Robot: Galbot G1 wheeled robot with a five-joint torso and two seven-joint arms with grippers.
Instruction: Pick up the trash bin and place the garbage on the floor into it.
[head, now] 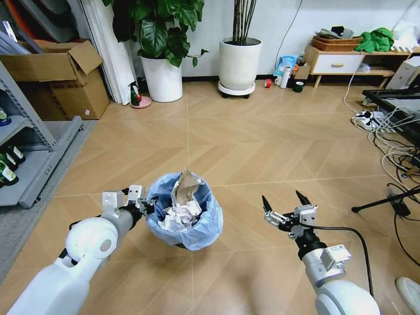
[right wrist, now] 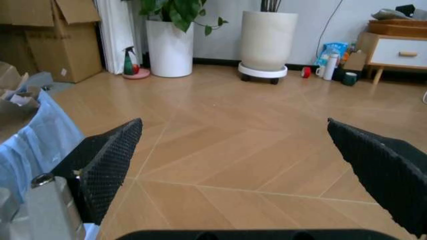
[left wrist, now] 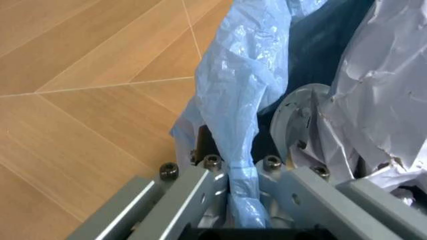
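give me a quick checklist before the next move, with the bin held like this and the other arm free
1. Left gripper grip on the trash bin: ok, shut on the blue bag and rim.
2. Right gripper free: ok, open and holding nothing, to the bin's right.
3. Garbage inside the bin: ok, paper wads piled to the rim.
4. Litter left on the floor: none visible nearby.
5. Grip firm enough to carry: cannot tell.
6. Cables far right: ok, clear of both arms.
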